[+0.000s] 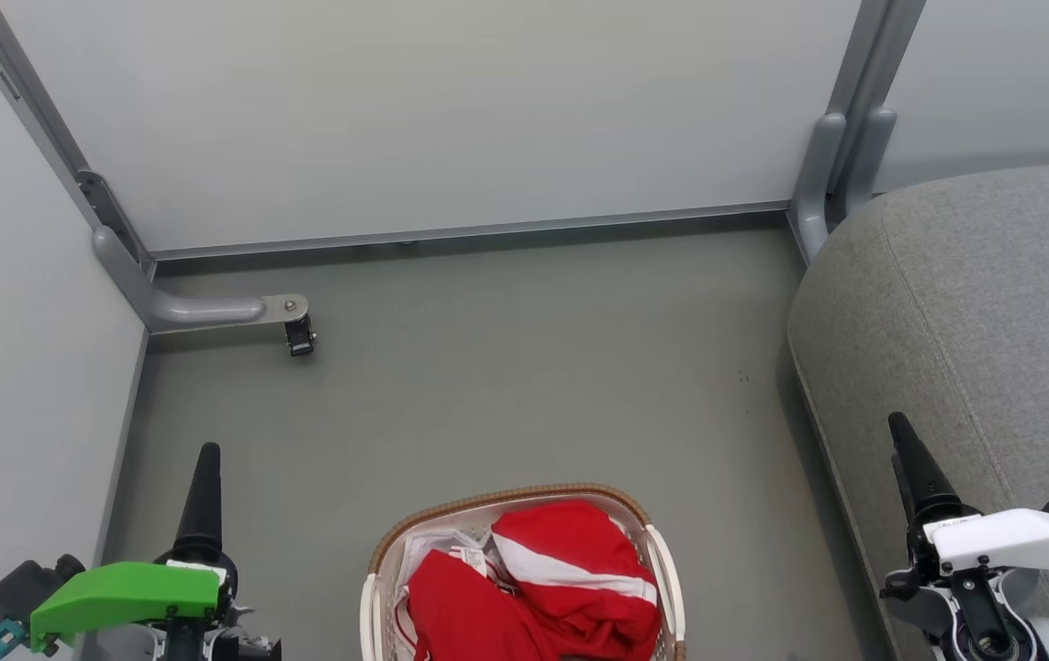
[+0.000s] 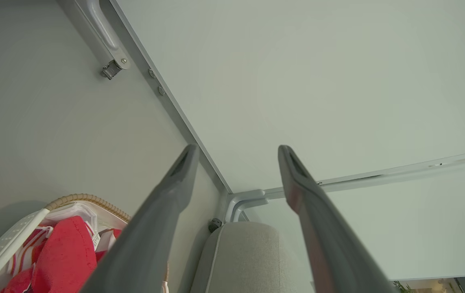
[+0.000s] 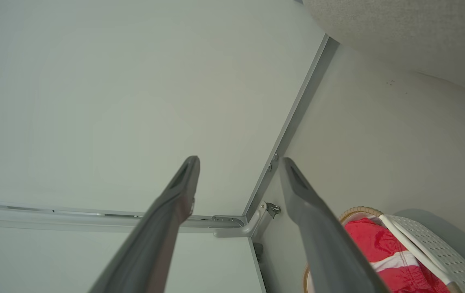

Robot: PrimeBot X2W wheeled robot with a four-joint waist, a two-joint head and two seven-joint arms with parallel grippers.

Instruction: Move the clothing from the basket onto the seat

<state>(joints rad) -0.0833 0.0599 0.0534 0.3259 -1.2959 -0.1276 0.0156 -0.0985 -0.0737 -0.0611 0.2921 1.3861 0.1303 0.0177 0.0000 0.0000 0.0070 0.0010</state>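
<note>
The basket (image 1: 510, 494) sat on the grey floor (image 1: 506, 367) right in front of the robot, between its two arms. The clothing (image 1: 570, 574) lay heaped inside it, bright red with a white stripe across the upper fold, bunched against the white liner (image 1: 432, 551). All the red I could see was in that basket. The seat (image 1: 974, 303) stood off to the robot's right, near the basket but apart from it, with a strip of floor between them.

The left gripper (image 2: 237, 147) hung to the left of the basket, its jaws spread wide and holding nothing, aimed toward the white wall panels (image 1: 451, 110). The right gripper (image 3: 239, 159) was by the seat's near edge, its jaws likewise parted and empty. A grey metal foot with a small caster (image 1: 299, 335) stuck out from the left wall onto the floor.
</note>
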